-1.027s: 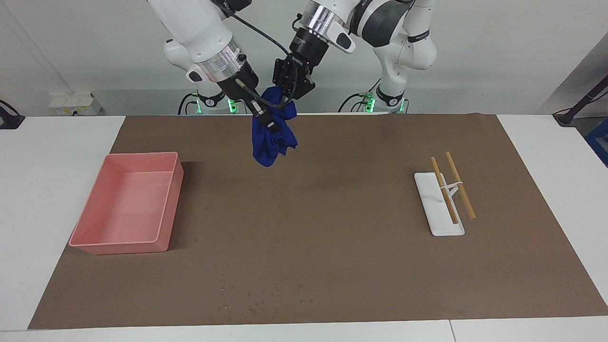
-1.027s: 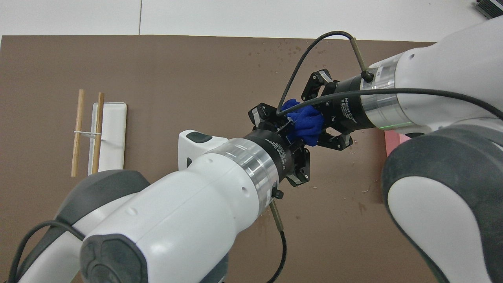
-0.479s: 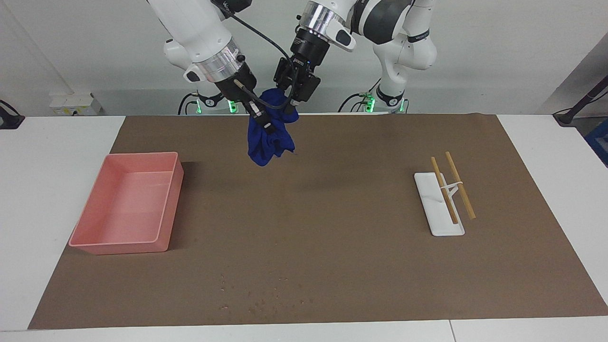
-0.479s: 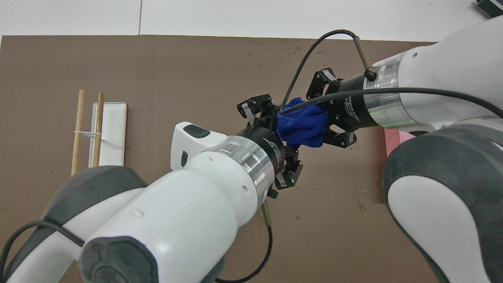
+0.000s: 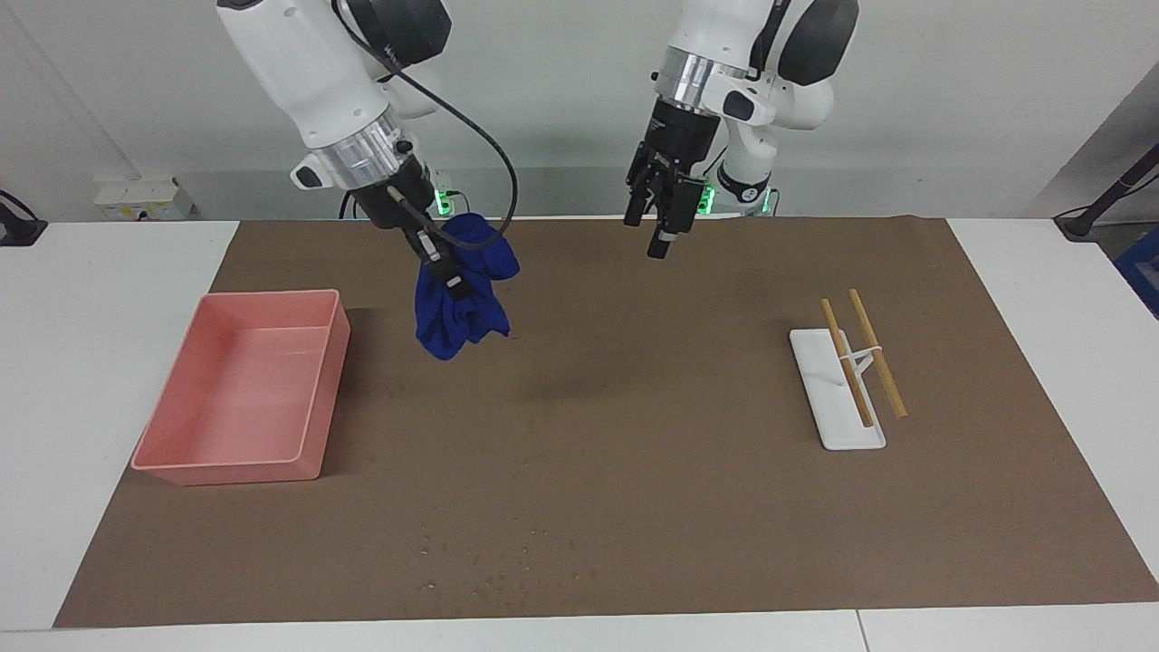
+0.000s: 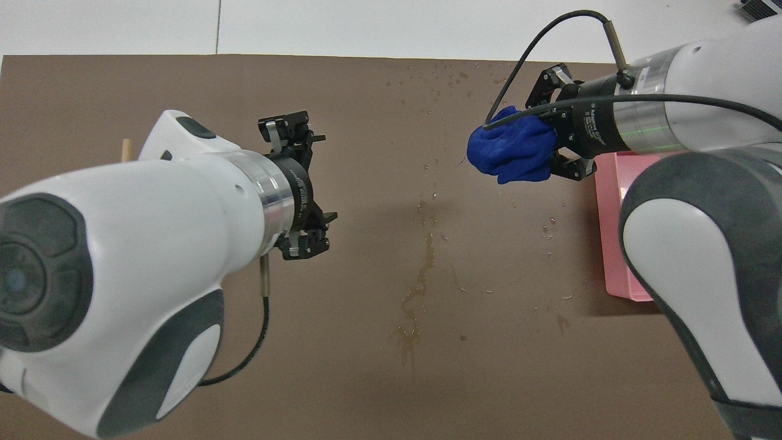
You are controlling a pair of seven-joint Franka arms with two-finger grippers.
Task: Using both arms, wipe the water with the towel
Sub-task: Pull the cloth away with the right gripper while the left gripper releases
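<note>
The blue towel point(image 5: 457, 303) point(image 6: 510, 153) hangs bunched from my right gripper point(image 5: 445, 267) point(image 6: 553, 143), which is shut on it in the air over the brown mat point(image 5: 634, 435), near the pink tray. My left gripper point(image 5: 656, 228) point(image 6: 311, 186) is open and holds nothing, over the middle of the mat and apart from the towel. The water point(image 5: 507, 566) point(image 6: 437, 76) is a scatter of small specks by the mat's edge farthest from the robots. A thin wet streak point(image 6: 418, 287) runs across the middle of the mat.
A pink tray point(image 5: 181, 471) point(image 6: 611, 244) lies on the mat at the right arm's end. At the left arm's end a white rest point(image 5: 838, 426) carries two wooden sticks point(image 5: 874, 362).
My left gripper has opened, let go of the towel and drawn back toward its own end. My right gripper has carried the towel toward the pink tray.
</note>
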